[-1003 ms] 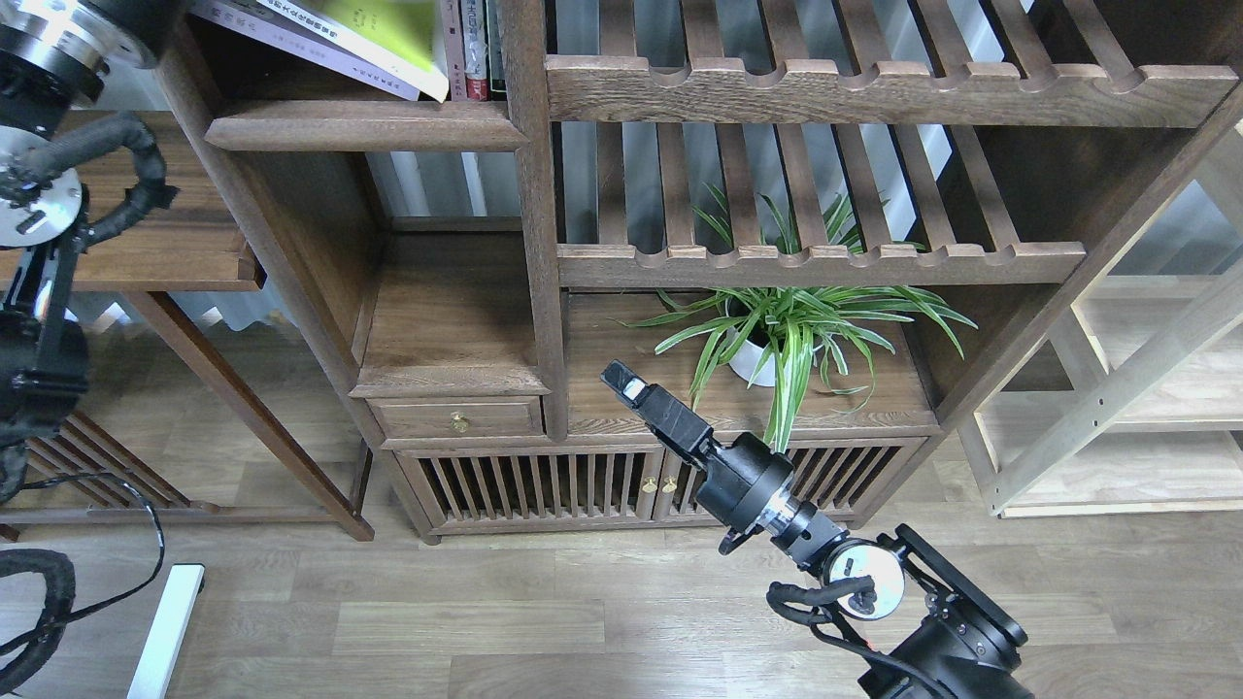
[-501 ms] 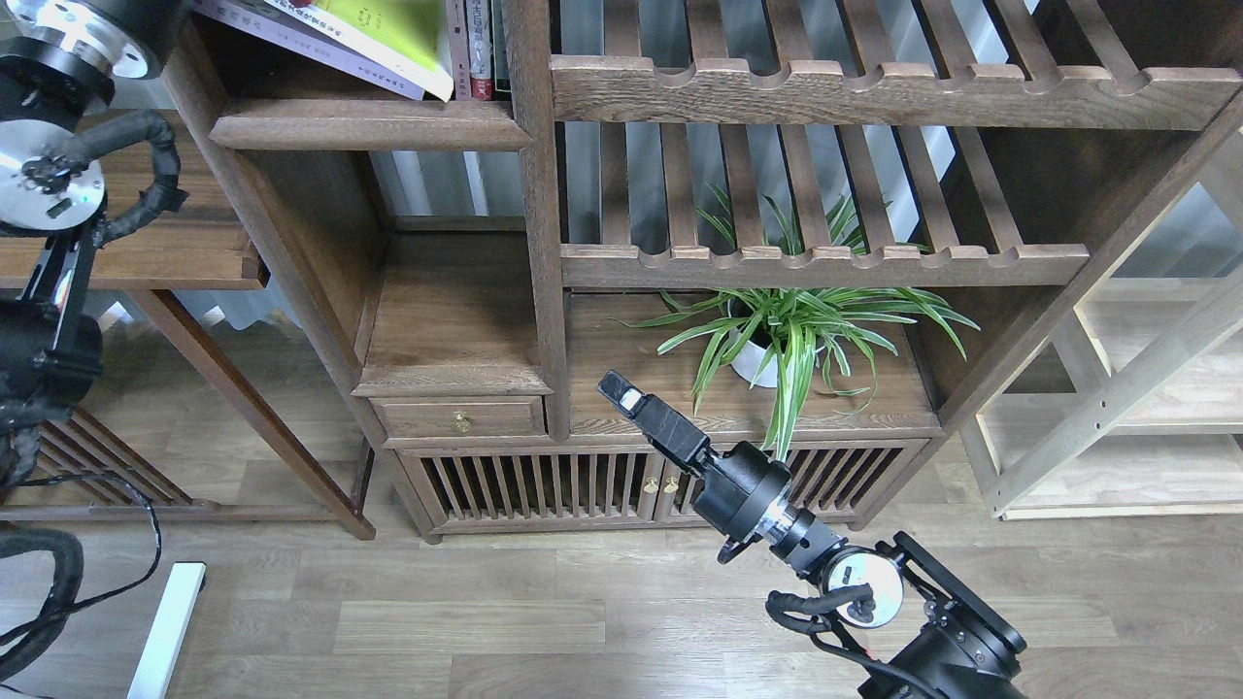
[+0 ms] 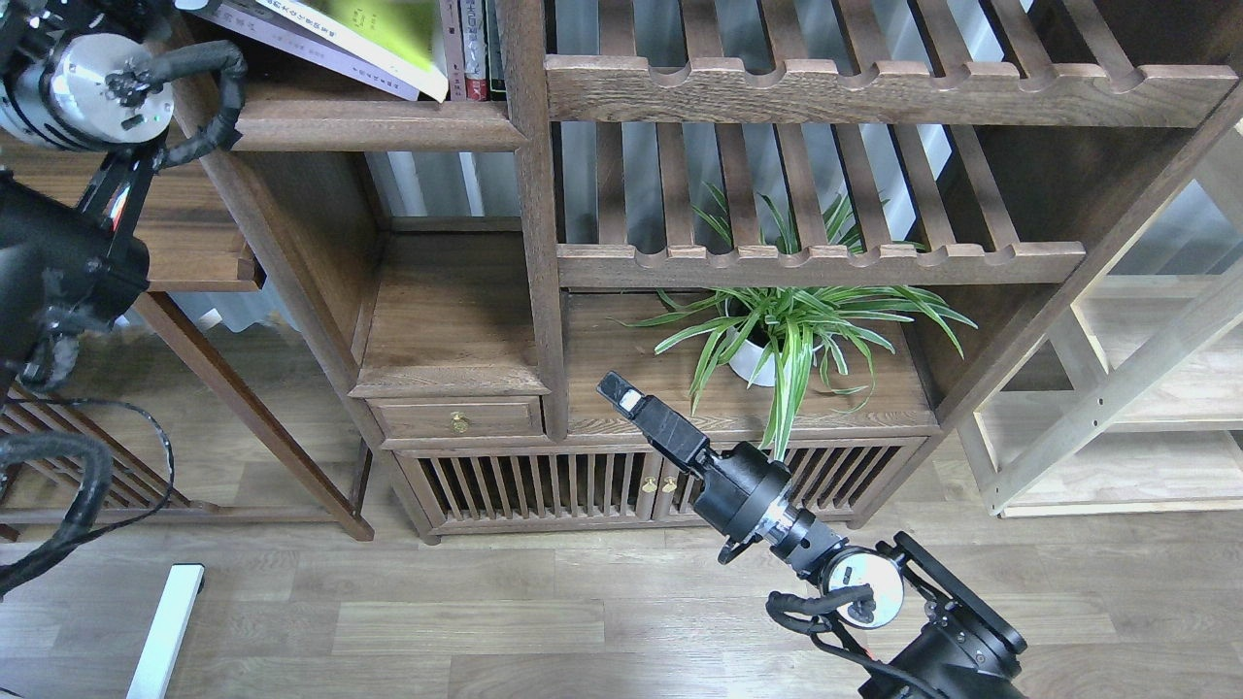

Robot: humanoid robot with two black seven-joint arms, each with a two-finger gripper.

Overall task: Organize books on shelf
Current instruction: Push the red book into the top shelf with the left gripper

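The books lie in a slanted pile at the top left of the head view: a pale lavender-white one (image 3: 282,29) under a yellow-green one (image 3: 384,24). The dark red cover does not show. They rest on the shelf (image 3: 379,124), a dark plank with a rounded lip. My left arm's wrist (image 3: 87,78) is against the shelf's left end. Its gripper is cut off by the top edge. My right gripper (image 3: 614,388) hangs low in front of the cabinet, empty, dark and seen side-on.
Slim upright books (image 3: 473,49) stand right of the pile. A spider plant in a white pot (image 3: 767,354) sits under slatted racks (image 3: 816,262). A small drawer (image 3: 456,419), a brown side table (image 3: 184,243) and a pale wood frame (image 3: 1117,398) surround the bookcase.
My left arm has swung to the right, so its wrist now reaches the shelf's left end. The right arm has barely moved. The books stay put.
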